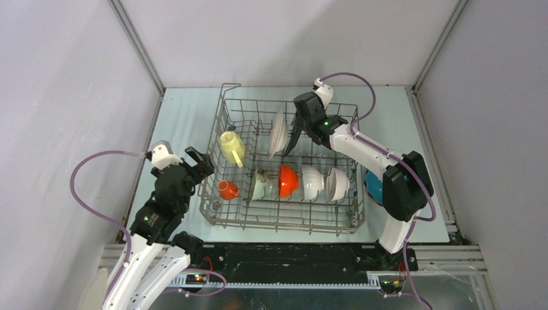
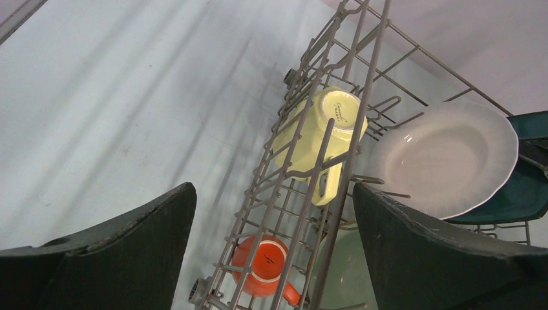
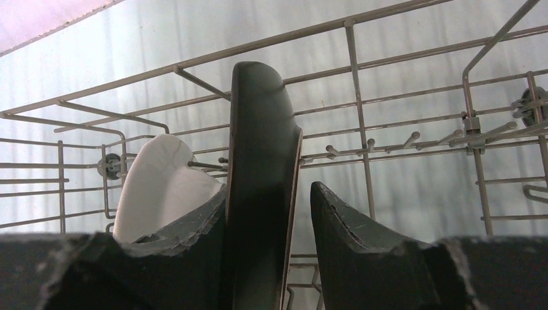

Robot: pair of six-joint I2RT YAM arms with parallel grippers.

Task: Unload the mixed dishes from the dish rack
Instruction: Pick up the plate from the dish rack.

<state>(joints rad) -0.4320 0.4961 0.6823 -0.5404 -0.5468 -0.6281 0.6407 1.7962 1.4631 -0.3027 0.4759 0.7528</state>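
The grey wire dish rack (image 1: 284,223) holds a white plate (image 1: 278,131) and a black plate (image 1: 291,143) upright at the back. A pale yellow cup (image 1: 231,146), an orange mug (image 1: 227,189), a pale green bowl (image 1: 262,188), an orange bowl (image 1: 288,181) and two white bowls (image 1: 312,183) are also inside. My right gripper (image 1: 294,137) straddles the black plate (image 3: 258,129). One finger touches the plate and the other stands off with a gap. My left gripper (image 1: 198,161) is open and empty at the rack's left wall (image 2: 362,84), above the orange mug (image 2: 265,265).
A blue plate (image 1: 373,187) lies on the table right of the rack, partly hidden by my right arm. Grey walls close in the table on three sides. Bare table (image 1: 174,129) lies left of the rack.
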